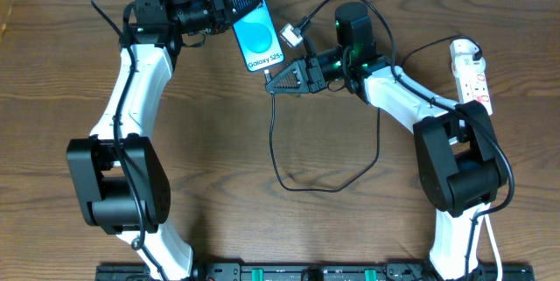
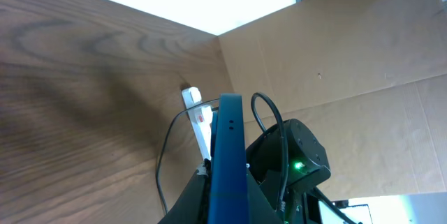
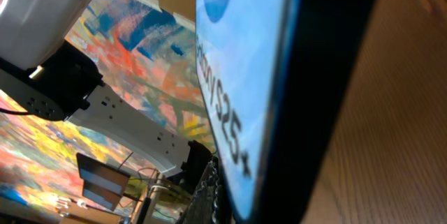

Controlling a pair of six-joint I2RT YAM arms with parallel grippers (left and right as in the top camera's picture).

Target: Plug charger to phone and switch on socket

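My left gripper [image 1: 238, 5] is shut on the top end of the phone [image 1: 256, 25], which has a bright blue screen with "Galaxy S25+" text, and holds it tilted at the table's back. In the left wrist view the phone [image 2: 228, 161] shows edge-on between the fingers. My right gripper [image 1: 273, 82] is at the phone's lower end and is shut where the black charger cable [image 1: 297, 185] starts; the connector tip is hidden. The cable loops down over the table and back toward the white socket [image 1: 471, 71] at the right. The phone [image 3: 251, 98] fills the middle of the right wrist view.
The socket's thick white cord [image 1: 492, 246] runs down the right side past the right arm's base. The socket also shows in the left wrist view [image 2: 199, 116]. A cardboard wall [image 2: 349, 63] stands behind the table's far edge.
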